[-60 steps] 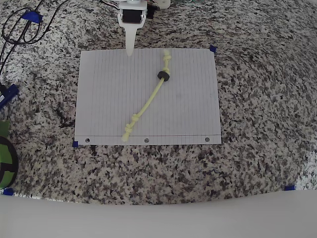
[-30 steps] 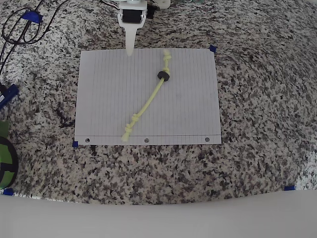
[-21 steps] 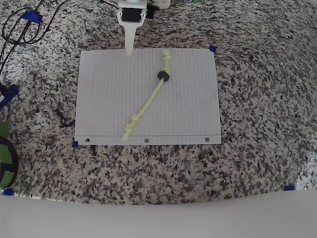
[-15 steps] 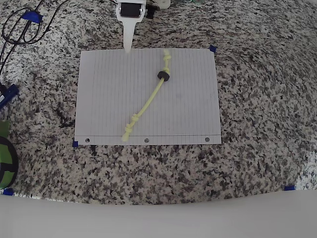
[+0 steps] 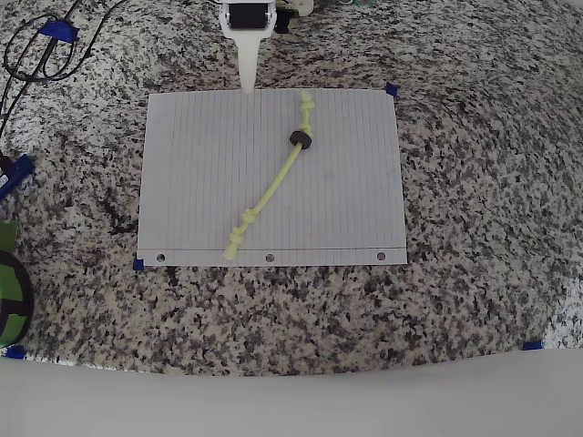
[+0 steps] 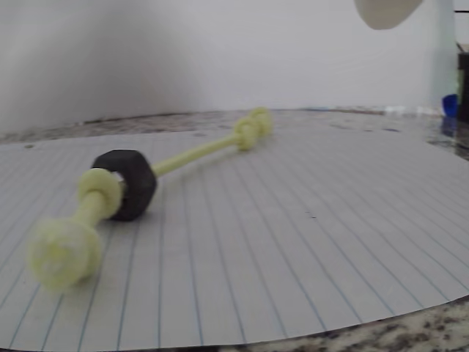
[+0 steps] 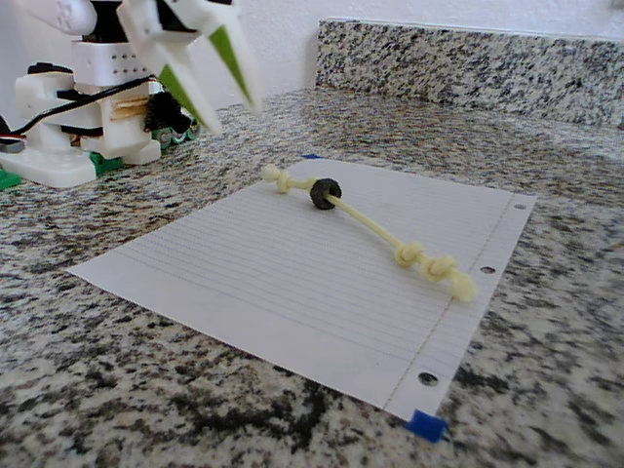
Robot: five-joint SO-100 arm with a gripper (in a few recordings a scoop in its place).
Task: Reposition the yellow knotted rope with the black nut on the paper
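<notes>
Yellow knotted rope [image 5: 274, 182], thin cord threaded through the small black nut [image 5: 301, 139], lies diagonally on the white lined paper [image 5: 191, 182], so the white gripper [image 7: 226, 102] (jaws apart, raised off the sheet) could drag the loose paper or slide the nut along if it grabs carelessly.

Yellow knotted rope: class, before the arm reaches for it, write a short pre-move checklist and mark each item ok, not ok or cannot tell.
1. Yellow knotted rope lies wholly on the paper: ok.
2. Black nut is threaded on the rope near its far knot: ok.
3. Gripper is open: ok.
4. Gripper is clear of rope and nut, raised at the paper's far edge: ok.
5. Paper lies flat: ok.
</notes>
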